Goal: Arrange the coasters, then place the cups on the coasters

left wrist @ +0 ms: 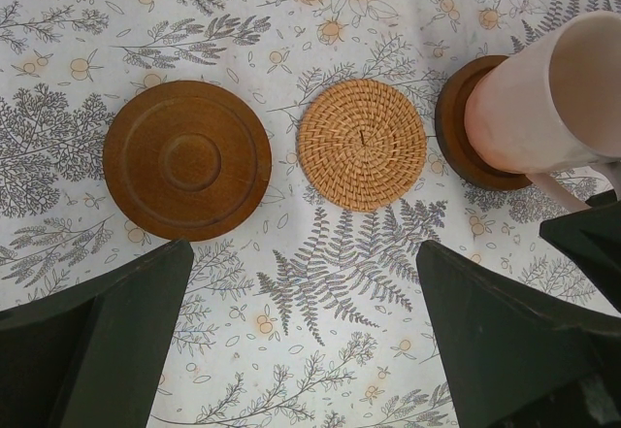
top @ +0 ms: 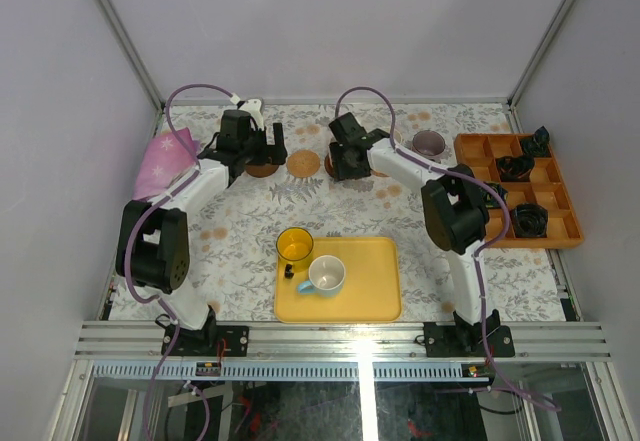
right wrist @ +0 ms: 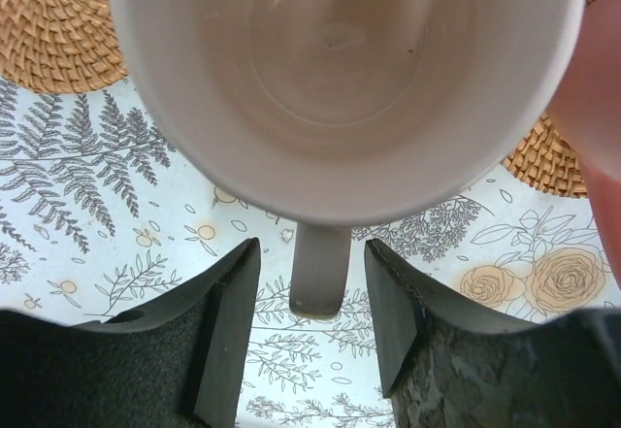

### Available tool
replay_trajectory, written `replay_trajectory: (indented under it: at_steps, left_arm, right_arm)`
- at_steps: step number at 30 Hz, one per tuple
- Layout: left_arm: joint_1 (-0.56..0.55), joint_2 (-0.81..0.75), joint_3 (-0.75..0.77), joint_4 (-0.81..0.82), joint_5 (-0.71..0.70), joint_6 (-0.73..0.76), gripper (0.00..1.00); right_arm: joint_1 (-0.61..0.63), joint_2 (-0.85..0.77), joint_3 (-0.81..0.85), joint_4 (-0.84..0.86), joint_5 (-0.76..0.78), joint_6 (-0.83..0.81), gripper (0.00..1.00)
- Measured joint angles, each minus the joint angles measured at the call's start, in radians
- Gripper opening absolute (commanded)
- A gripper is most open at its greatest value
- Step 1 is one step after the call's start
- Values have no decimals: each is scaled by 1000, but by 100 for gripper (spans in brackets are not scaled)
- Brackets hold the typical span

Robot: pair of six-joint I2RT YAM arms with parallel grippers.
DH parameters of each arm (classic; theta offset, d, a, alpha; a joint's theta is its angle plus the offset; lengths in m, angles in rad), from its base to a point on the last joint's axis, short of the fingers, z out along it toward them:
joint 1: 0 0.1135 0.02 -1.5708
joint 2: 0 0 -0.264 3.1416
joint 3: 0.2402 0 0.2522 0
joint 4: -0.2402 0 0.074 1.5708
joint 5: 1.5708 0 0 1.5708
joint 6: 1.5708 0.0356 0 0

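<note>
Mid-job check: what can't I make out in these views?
Top view: the right hand covers the pink cup.
Right wrist: that cup hides its dark coaster.
Right wrist: pink blur cut off at the right edge.
Top view: black items in the orange organizer, too small.

We read no words, brands or numbers in any view. The tablecloth [top: 240,231] around the yellow tray [top: 372,283] bears only ferns and flowers.

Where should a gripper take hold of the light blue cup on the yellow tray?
Probably at its handle, from above. The light blue cup stands upright on the yellow tray, and its handle sticks out sideways, clear of the yellow cup.
</note>
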Motion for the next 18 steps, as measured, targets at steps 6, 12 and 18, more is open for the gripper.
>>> replay_trajectory:
  at_steps: [6, 12, 18]
  left_arm:
    - [0, 5, 0, 0, 0, 0, 100]
    - [0, 5, 0, 0, 0, 0, 100]
    - [0, 5, 0, 0, 0, 0, 100]
  right_arm:
    - [3, -39, -10, 12, -12, -12, 54]
    - [6, -42, -10, 22, -27, -24, 53]
    - [15, -42, -10, 27, -29, -35, 53]
